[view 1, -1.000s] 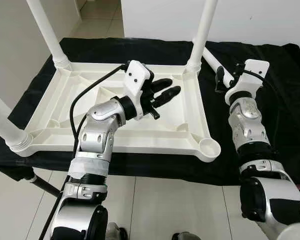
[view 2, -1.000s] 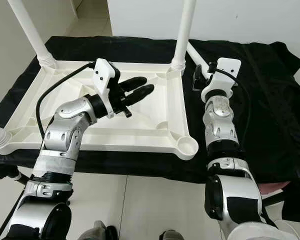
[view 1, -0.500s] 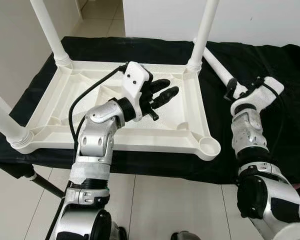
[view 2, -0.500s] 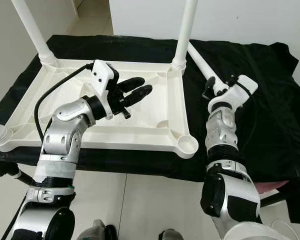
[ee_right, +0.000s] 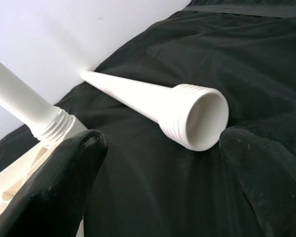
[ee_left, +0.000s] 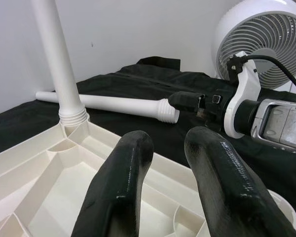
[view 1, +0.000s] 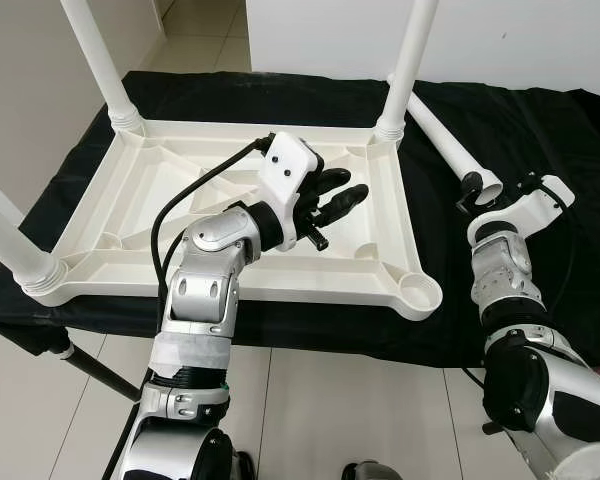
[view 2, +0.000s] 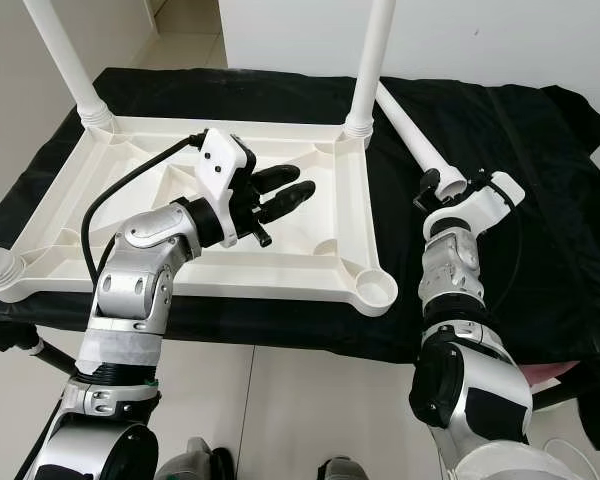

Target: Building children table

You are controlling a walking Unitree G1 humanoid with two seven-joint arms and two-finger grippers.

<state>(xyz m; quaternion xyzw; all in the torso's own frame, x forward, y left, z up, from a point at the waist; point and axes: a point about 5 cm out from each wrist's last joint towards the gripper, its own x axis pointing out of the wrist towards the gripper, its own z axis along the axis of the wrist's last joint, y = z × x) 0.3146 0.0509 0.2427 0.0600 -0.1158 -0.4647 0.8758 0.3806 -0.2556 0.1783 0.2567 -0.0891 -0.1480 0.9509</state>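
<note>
So the white tabletop is lying upside down on a black cloth, with three legs already standing up out of its corner sockets: one at the far left, one at the far right and one at the near left. The near right socket is bare.

The fourth leg is loose, lying flat on the cloth beside the tabletop's right edge, threaded open end pointing toward the robot. The right gripper sits right at that open end with its two black fingers spread wide apart, one on each side of the leg's mouth, and they hold nothing. In the right wrist view the leg's rim sits just ahead of the gap between the fingers, not touching either one as far as the pictures show.

The left gripper hovers over the inside of the tabletop, toward its right half. Its fingers are parted a little, nothing between them, and they point across toward the loose leg and the right gripper. A white fan stands beyond the cloth past the left fingertips.
</note>
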